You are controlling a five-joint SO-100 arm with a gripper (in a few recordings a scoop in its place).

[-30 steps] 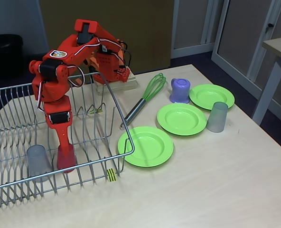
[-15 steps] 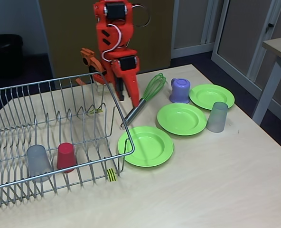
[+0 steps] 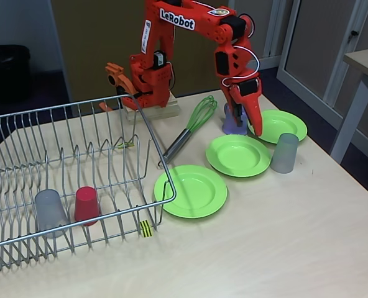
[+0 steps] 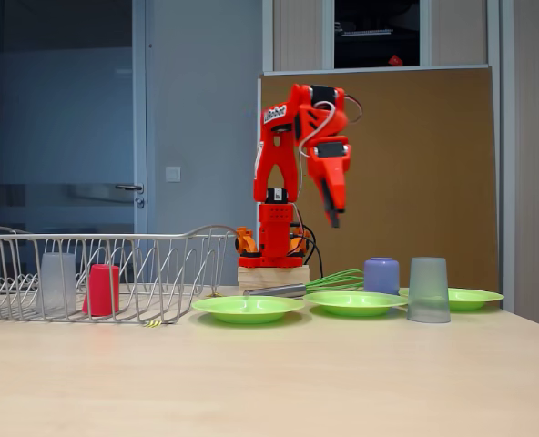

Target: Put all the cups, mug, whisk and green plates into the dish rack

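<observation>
I've got the dish rack (image 3: pixel 66 167) on the left holding a grey cup (image 3: pixel 49 211) and the red cup (image 3: pixel 86 203). Three green plates (image 3: pixel 239 155), whisk (image 3: pixel 193 124) and another grey cup (image 3: pixel 285 153) wait on the table. My gripper (image 4: pixel 331 215) hangs high above the mug (image 4: pixel 381 275), nothing in it; the fingers are partly open. Next I'd drop down onto the grey cup by the plates.

The tabletop (image 3: pixel 283 248) is being viewed from high at its front, angled down and close in; it is also being watched from tabletop (image 4: pixel 342 382) level, farther back. The dish rack (image 3: pixel 66 180) (image 4: pixel 115 264) is being covered in both fixed views.
</observation>
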